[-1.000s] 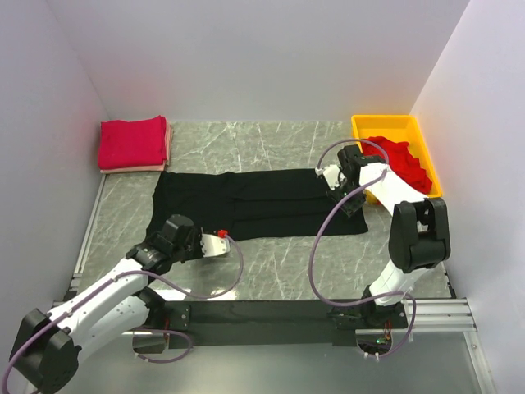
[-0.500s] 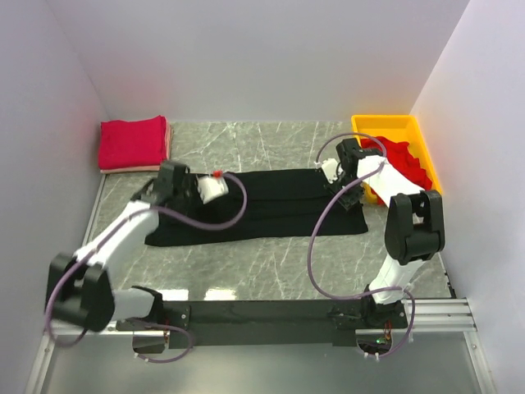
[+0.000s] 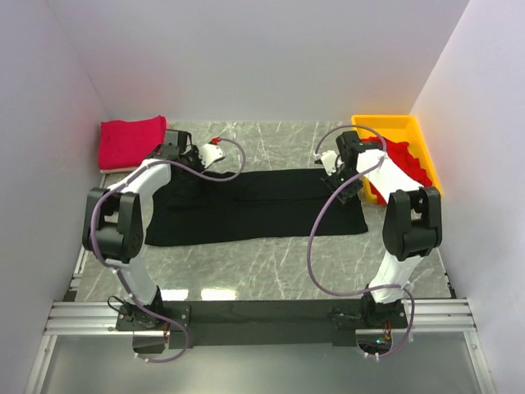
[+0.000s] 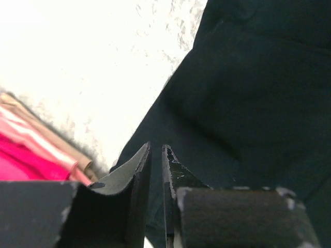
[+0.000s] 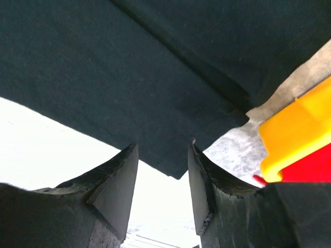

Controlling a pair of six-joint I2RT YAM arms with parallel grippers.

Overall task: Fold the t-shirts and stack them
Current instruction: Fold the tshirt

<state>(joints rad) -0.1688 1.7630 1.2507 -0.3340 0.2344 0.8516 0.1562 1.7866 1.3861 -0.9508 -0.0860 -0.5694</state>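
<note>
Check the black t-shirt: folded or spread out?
Partly folded: the black t-shirt lies as a long flat strip with lengthwise creases, not yet a compact bundle.

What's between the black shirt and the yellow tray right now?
Only a narrow strip of bare table separates the black shirt from the tray, shown in the right wrist view.

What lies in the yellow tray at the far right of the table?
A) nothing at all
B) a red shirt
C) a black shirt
B: a crumpled red shirt lies in the yellow tray, while the black shirt is spread flat outside it.
</note>
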